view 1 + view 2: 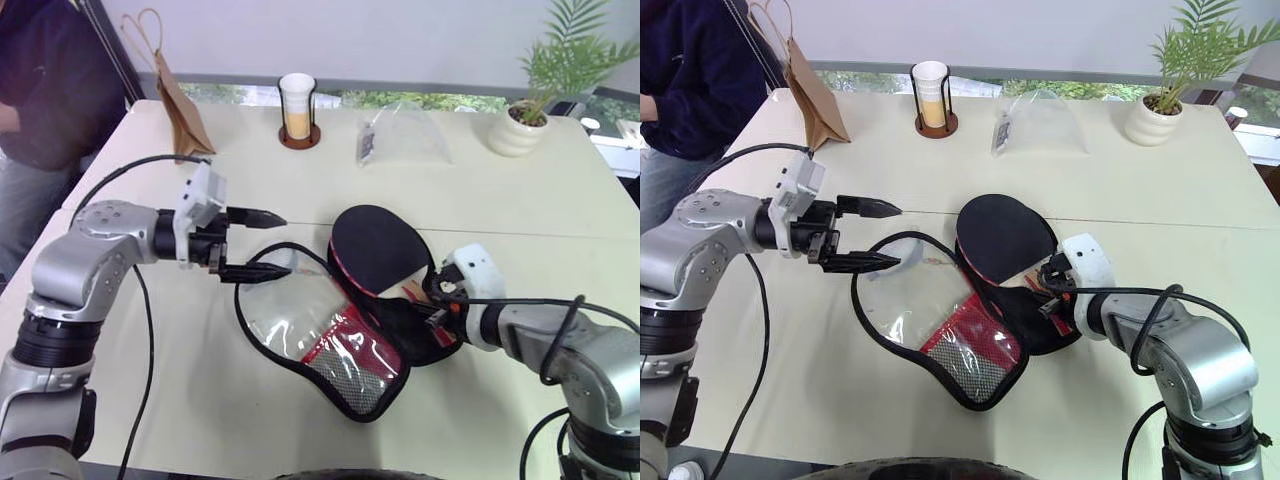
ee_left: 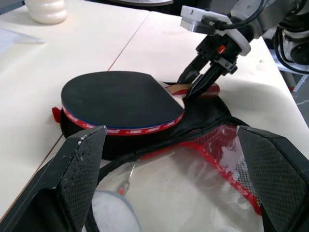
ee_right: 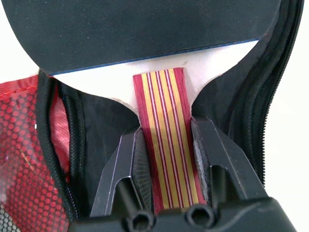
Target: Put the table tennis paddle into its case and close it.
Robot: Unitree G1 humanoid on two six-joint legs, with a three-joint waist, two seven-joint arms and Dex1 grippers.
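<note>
On the smooth cream table (image 1: 520,200) I see the case (image 1: 350,375) lying unzipped and spread open, soft black fabric with a glossy red panel and a clear film flap. The paddle (image 1: 375,248) rests on the case's black half, its round matte rubber blade edged in red. My right gripper (image 3: 166,145) pinches the flat striped wooden handle between both fingers. My left gripper (image 1: 258,244) hangs above the case's clear flap, fingers spread wide, holding nothing.
</note>
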